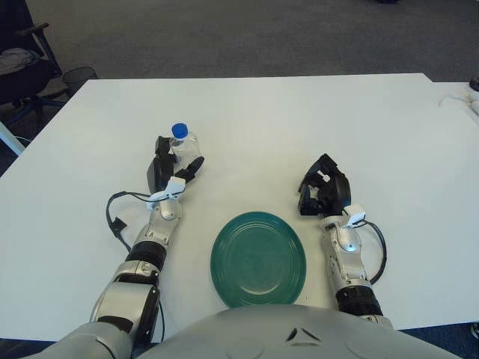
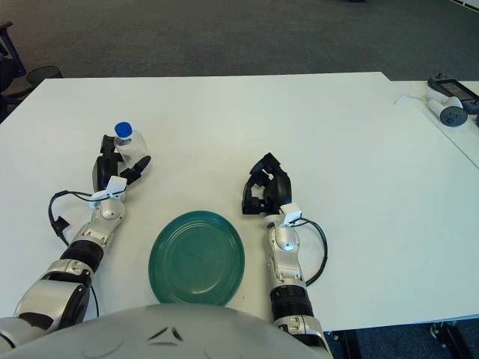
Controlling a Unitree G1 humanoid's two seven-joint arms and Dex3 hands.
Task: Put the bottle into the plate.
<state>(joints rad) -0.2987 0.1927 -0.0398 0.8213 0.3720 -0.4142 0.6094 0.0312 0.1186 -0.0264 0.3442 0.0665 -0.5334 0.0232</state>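
White desk [image 1: 299, 120] under both arms. Left hand [image 1: 166, 168] out on the left side of the desk, dark fingers [image 1: 194, 167] curled round a small clear bottle [image 1: 184, 146] with a blue cap [image 1: 179, 131]. Bottle tilted a little, cap leaning to the far left, lower body hidden inside the grasp; impossible to tell whether its base touches the desk. Silver forearm running back toward the near edge, with a black cable [image 1: 117, 221] looping off its left side and lying on the desk.

Green plate [image 1: 258, 259] flat on the desk near the robot's body, nothing on it (round, with a raised rim). Bottle well apart from it, to the far left of the plate.

Right hand [image 1: 322, 195] just to the far right of the plate, fingers bent in on themselves and holding nothing. Black cable [image 1: 379, 254] looped beside that forearm too.

Far right, at the desk's edge, a small grey device [image 2: 447, 101] with a white cord [image 2: 410, 100] trailing left from it. Beyond the desk, grey carpet [image 1: 239, 37]; at the far left, a dark office chair [image 1: 22, 67] partly in view.
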